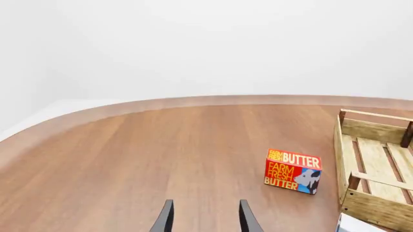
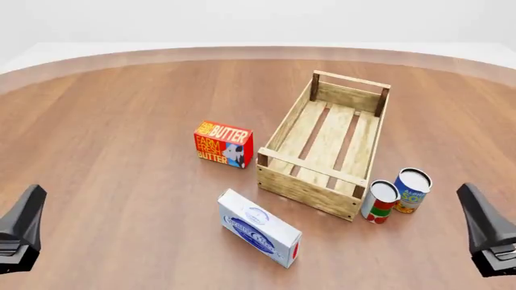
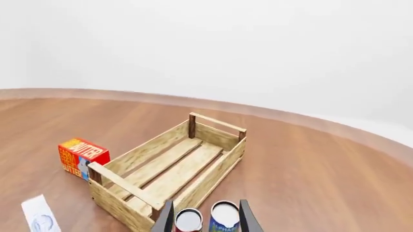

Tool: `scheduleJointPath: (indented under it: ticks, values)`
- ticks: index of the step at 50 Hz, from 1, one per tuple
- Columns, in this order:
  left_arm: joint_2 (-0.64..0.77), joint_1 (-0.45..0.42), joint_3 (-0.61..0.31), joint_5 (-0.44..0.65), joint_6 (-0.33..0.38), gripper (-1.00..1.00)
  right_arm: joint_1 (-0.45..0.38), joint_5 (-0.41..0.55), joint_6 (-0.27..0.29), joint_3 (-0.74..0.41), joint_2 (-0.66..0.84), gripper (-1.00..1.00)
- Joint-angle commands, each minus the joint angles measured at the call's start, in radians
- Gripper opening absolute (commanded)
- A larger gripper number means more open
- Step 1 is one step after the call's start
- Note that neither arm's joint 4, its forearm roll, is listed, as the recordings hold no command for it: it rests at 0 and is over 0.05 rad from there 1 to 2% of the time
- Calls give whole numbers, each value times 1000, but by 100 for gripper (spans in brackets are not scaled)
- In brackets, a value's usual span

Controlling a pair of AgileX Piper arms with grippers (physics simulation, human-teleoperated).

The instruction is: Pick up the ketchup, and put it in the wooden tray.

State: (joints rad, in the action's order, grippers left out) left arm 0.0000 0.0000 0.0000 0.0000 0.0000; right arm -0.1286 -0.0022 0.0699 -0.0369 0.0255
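Wooden tray (image 2: 325, 147): mid-desk (image 2: 121, 121), holding nothing. Ketchup: not visible in any view.

Butter box (image 2: 223, 144): upright, just left of the tray.

White-and-blue carton (image 2: 259, 228): lying flat, near side of the tray.

Red-and-white can (image 2: 380, 202) and blue-and-yellow can (image 2: 412, 190): upright, side by side at the tray's near right corner.

Left hand (image 1: 205, 218): fingers parted, nothing between, over bare desk.

Right hand (image 3: 206, 218): fingers parted, unladen, the two cans seen between them.

The front view looks down and forward over the worktop (image 2: 121, 121). Each wrist view looks low along its fingers (image 1: 166, 220). All share the crate (image 2: 284, 129) and butter box (image 2: 223, 144).
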Motion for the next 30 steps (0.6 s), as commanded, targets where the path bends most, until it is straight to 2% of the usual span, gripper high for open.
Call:
scheduleJointPath:
  ticks: [1,6,18,22,25,30]
  values:
    - [0,0,0,0,0,100,-66,-75,30,-2,101,100]
    - [0,0,0,0,0,100,-108,-168,38,-2,217,100]
    - [0,0,0,0,0,100,-218,-294,76,-15,401,100]
    - [0,0,0,0,0,100,-241,-311,85,-19,433,100]
    - [0,0,0,0,0,100,-276,-298,90,-30,443,100]
    - [0,0,0,0,0,100,-349,-333,88,-47,525,100]
